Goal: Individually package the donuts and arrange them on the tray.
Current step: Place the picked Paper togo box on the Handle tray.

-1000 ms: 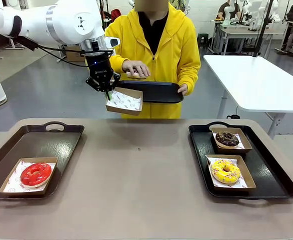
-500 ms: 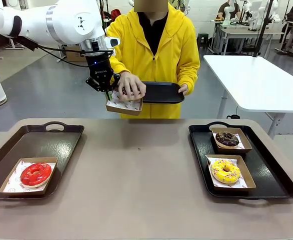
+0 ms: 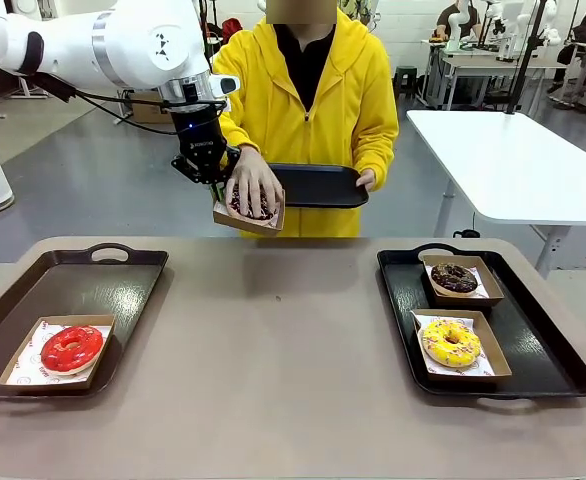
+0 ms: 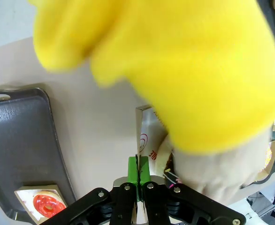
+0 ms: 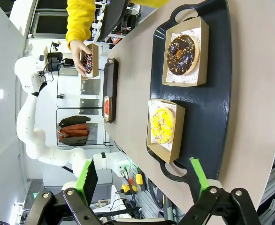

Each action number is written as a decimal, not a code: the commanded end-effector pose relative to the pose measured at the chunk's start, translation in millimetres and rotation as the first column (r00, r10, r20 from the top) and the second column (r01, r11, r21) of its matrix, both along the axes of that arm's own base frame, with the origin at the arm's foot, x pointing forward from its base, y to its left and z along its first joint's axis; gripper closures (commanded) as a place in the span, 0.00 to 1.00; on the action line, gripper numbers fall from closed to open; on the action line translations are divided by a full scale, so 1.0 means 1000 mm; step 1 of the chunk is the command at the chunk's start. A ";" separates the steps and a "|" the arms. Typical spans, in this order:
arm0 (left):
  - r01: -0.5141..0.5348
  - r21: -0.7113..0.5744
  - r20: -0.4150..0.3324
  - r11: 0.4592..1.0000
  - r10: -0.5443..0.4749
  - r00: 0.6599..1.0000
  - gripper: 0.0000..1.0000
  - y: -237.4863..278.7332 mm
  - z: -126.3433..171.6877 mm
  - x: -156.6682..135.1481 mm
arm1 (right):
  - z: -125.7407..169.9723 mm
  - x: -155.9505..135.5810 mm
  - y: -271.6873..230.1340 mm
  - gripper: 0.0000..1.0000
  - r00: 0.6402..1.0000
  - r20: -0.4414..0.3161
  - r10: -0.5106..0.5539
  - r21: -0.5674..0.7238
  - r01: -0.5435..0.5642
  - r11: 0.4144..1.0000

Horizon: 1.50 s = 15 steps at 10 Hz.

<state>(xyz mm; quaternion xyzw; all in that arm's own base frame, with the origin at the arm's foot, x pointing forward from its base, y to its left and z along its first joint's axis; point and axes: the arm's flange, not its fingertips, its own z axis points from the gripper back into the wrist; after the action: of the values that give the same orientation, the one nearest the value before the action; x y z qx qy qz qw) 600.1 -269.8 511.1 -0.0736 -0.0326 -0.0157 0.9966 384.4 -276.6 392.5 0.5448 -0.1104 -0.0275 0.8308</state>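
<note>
My left gripper (image 3: 213,181) hangs past the table's far edge, shut on the rim of a paper-lined cardboard box (image 3: 249,214). The person's hand (image 3: 252,184) presses a dark flecked donut (image 3: 249,203) into that box. In the left wrist view the green pads (image 4: 138,169) pinch the box wall (image 4: 144,133), with the hand (image 4: 212,176) right beside them. A red donut (image 3: 71,347) lies boxed on the left tray (image 3: 73,280). A chocolate donut (image 3: 455,277) and a yellow donut (image 3: 451,342) lie boxed on the right tray (image 3: 533,340). My right gripper (image 5: 142,180) stands open off to the side of that tray (image 5: 212,93).
The person in a yellow hoodie (image 3: 313,90) stands at the far side and holds a black tray (image 3: 318,185) in the other hand, close behind the held box. A white table (image 3: 513,160) stands at the back right. Bare tabletop (image 3: 273,340) lies between the two trays.
The person's hand has come down from above the black tray into the held box, bringing the dark donut with it. My left arm and the box have stayed in place.
</note>
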 end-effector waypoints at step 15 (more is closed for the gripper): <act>-0.056 0.042 -0.007 0.998 0.057 0.998 0.99 0.220 -0.023 -0.098 | 0.001 -0.003 -0.001 0.00 1.000 -0.011 0.007 -0.002 -0.007 1.000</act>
<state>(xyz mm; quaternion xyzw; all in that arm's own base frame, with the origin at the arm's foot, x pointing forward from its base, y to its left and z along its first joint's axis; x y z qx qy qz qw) 514.0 -62.2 501.0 -0.0509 -0.0178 0.0095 0.9985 383.2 -277.8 392.1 0.5451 -0.1110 -0.0292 0.8305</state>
